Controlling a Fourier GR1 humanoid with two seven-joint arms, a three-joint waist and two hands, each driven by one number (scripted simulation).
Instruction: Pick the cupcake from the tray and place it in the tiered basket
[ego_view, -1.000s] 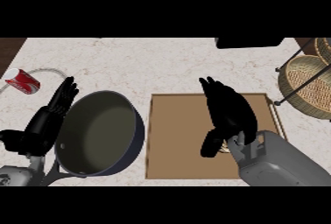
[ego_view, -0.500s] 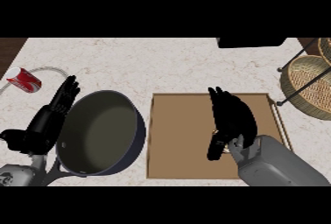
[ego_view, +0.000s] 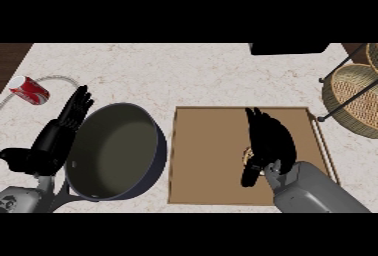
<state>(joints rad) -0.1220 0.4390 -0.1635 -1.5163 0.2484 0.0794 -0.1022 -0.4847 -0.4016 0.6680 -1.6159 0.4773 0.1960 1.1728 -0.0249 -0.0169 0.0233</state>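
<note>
We see the right robot hand (ego_view: 269, 142) lying low over the flat brown rectangular tray (ego_view: 210, 150), its black fingers stretched out fairly straight and pointing away from us, thumb hanging down at the side. Just beside the palm's left edge a small pale, rounded sliver shows: the cupcake (ego_view: 247, 156), mostly hidden under the hand, sitting on the tray's right half. We cannot tell whether the hand touches it; no finger curls round it.

The left robot hand (ego_view: 55, 140) rests open at the view's left, fingers up, just beside the round dark blue-grey pan (ego_view: 117, 150), whose smooth inside looks dull olive. The pan stands on the pale, marbled stone tabletop (ego_view: 184, 70), left of the tray. A red can (ego_view: 29, 90) lies on its side at far left. At the right edge stands the woven wicker tiered basket (ego_view: 356, 100) on a thin black wire frame, well apart from the cupcake.
</note>
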